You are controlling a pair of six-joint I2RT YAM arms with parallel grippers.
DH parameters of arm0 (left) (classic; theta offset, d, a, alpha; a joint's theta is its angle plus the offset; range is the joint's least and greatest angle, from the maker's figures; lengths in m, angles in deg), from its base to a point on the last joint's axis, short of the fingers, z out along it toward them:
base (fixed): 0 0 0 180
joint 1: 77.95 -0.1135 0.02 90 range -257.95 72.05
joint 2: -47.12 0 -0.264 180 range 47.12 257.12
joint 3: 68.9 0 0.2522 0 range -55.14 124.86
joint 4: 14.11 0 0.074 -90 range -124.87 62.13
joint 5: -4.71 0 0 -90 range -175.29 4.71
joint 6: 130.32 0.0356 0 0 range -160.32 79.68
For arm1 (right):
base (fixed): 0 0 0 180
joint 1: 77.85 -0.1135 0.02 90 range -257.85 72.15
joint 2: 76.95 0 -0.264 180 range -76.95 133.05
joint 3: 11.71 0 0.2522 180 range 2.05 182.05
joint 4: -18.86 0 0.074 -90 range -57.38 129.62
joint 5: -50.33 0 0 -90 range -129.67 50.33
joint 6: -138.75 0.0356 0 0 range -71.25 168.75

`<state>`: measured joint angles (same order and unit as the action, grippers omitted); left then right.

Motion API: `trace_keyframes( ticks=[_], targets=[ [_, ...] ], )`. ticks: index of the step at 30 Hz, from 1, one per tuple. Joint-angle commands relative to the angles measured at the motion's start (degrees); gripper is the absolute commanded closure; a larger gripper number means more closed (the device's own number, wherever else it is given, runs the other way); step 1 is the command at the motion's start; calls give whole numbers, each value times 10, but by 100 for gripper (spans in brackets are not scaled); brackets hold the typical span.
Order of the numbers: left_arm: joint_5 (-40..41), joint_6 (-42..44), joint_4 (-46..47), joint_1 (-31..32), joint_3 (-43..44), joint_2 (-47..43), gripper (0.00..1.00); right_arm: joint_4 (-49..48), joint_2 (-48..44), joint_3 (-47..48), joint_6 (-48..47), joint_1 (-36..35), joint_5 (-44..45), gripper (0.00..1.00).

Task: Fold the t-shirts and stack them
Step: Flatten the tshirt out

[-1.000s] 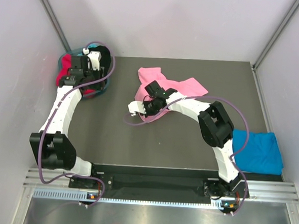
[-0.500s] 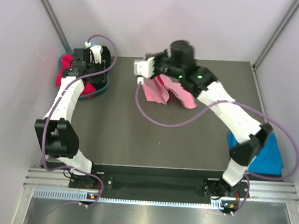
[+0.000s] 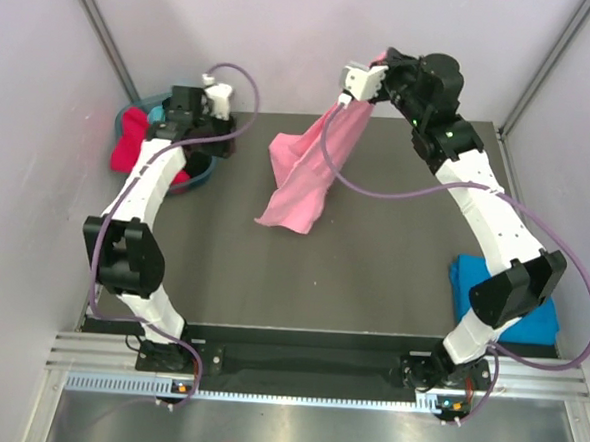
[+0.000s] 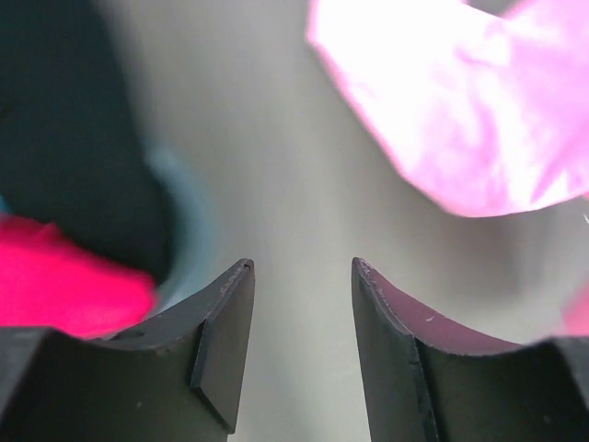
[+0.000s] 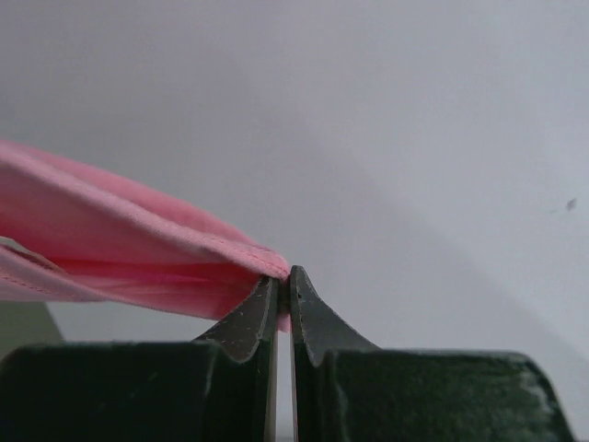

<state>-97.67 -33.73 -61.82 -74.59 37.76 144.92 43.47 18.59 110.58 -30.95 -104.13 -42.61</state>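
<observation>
The right tool (image 5: 283,279) has risen off the surface (image 3: 372,276), pinched shut on the pink t-shirt (image 3: 306,177) by its edge. The shirt now hangs unfurled below it. The left tool (image 4: 299,276), jaws apart and empty, has turned toward the cloth, likely to take a second corner.

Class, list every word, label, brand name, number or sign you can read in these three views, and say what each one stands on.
No readable text in any view.
The pink t-shirt, the blue t-shirt and the red t-shirt show plain cloth, no print.
The coloured spots near the arm bases are too small to read as signs.
</observation>
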Motion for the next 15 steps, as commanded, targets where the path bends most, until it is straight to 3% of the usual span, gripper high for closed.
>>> trace_keyframes(
  ticks=[1, 5, 15],
  targets=[
    [-35, 82, -29, 90, 23, 30, 48, -15, -40, -76, 7, 22, 23, 100],
    [-34, 102, -36, 141, 30, 84, 50, -46, -84, -188, -12, 42, 56, 100],
    [-51, 77, -16, 176, 122, 246, 45, 17, -106, -234, 55, 61, 80, 100]
  ],
)
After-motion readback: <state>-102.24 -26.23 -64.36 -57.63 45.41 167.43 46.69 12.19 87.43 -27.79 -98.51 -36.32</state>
